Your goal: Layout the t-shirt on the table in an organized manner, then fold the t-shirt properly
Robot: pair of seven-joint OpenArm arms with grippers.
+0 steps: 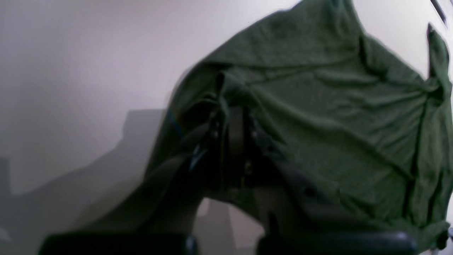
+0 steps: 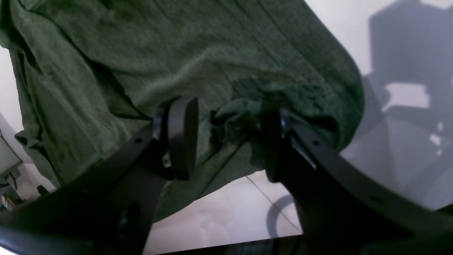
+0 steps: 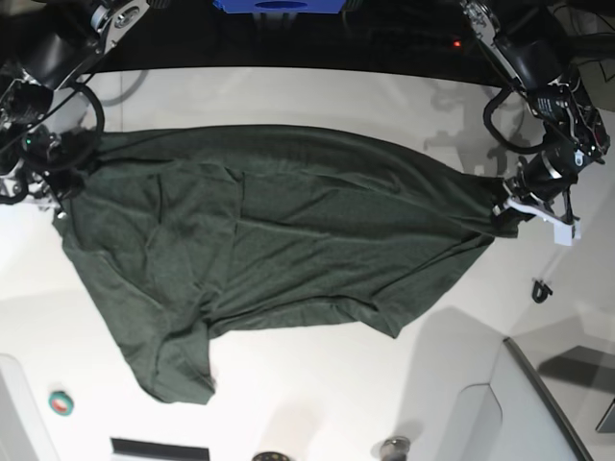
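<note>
The dark green t-shirt (image 3: 288,230) is spread across the white table (image 3: 336,384), stretched wide between my two grippers, with one part hanging toward the front left. At the right side of the base view, my left gripper (image 3: 502,209) is shut on a bunched edge of the cloth. The left wrist view shows that gripper (image 1: 235,117) pinching the fabric, and the t-shirt (image 1: 336,106) draping away from it. My right gripper (image 3: 60,187) is at the shirt's left end. In the right wrist view the right gripper (image 2: 226,138) stands open, a wad of the t-shirt (image 2: 177,53) loose between its fingers.
A small green tape roll (image 3: 61,402) lies near the front left corner. A small dark clip (image 3: 541,289) sits right of the shirt. A grey panel (image 3: 538,403) slants across the front right. A blue object (image 3: 279,6) stands at the back edge.
</note>
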